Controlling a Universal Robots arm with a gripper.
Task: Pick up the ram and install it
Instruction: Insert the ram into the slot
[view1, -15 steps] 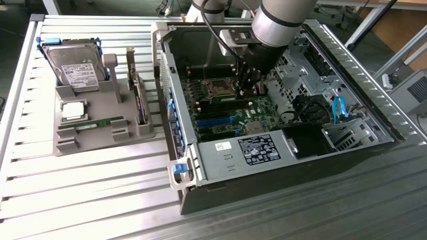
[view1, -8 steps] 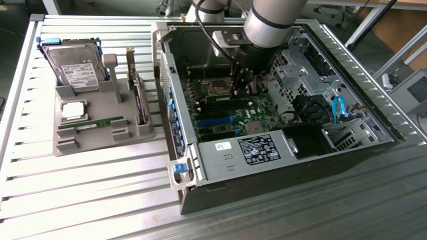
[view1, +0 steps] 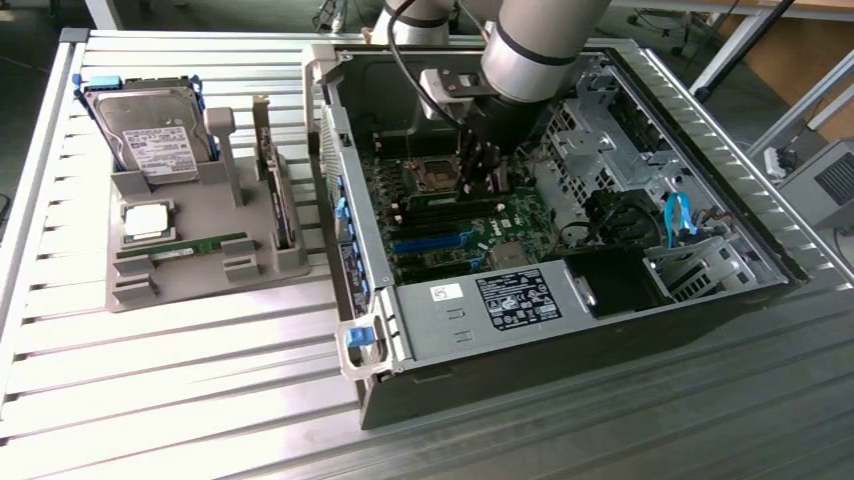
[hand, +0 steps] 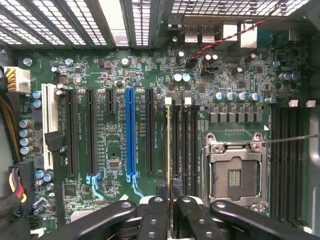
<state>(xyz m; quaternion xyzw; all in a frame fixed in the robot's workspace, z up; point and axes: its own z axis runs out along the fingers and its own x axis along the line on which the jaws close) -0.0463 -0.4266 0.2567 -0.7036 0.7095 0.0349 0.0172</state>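
Holding the ram (hand: 168, 150) edge-on, our gripper (hand: 170, 204) is clamped on the stick's upper edge, down inside the open computer case (view1: 507, 395). We judge the installing step is in hand: the stick lines up with the memory slots (hand: 183, 145), over the one farthest from the CPU socket (hand: 234, 175). Whether it touches we cannot tell. Seating it, we think, calls for a straight press, edge kept parallel to the slot.

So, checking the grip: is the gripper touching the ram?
Touching. The wrist view shows the gripper pinching the ram edge-on between its fingers, no gap on either side.
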